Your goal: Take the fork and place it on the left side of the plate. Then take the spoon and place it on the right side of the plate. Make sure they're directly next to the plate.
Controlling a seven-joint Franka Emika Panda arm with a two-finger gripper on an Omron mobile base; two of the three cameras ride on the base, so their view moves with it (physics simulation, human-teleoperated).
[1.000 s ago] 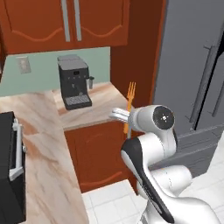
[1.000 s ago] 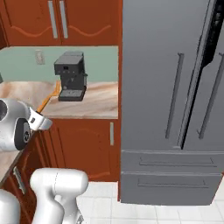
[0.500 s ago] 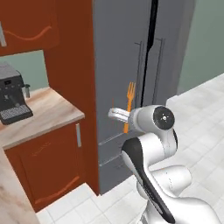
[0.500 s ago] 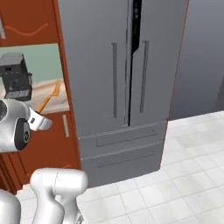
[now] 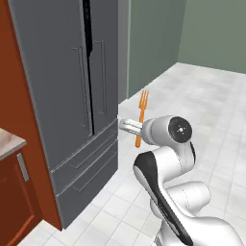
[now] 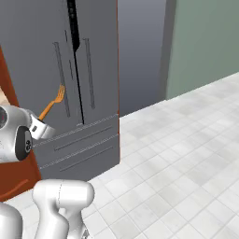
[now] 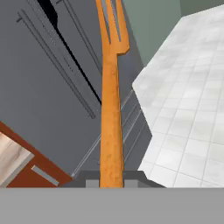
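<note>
My gripper (image 5: 138,129) is pinched tight on the fork (image 5: 141,117), holding it around the middle of its handle. In the left base view the fork stands nearly upright in my grasp, tines at twelve o'clock, the handle running down toward six o'clock past my wrist. In the right base view the same fork (image 6: 51,105) leans out of my gripper (image 6: 41,122) toward one o'clock, tines up.

Looking along my hand, the fork (image 7: 110,96) runs from six o'clock straight up to twelve o'clock, its handle rising between my dark fingertips (image 7: 133,177) and its tines cut off by the upper edge. The handle is orange all the way along.

Behind the fork stands a tall grey fridge (image 5: 67,96), with two upper doors split by a dark vertical gap, long thin handles either side of that gap, and drawers below. In the left base view it lies at about ten o'clock from my gripper; in the right base view the fridge (image 6: 93,70) is at about one o'clock from it. A red-brown wooden cabinet (image 5: 14,202) sits against the fridge at the left base view's eight o'clock, with a pale stone counter edge (image 5: 7,143) on it. White floor tiles (image 6: 186,154) spread out toward a green wall (image 5: 211,29).
</note>
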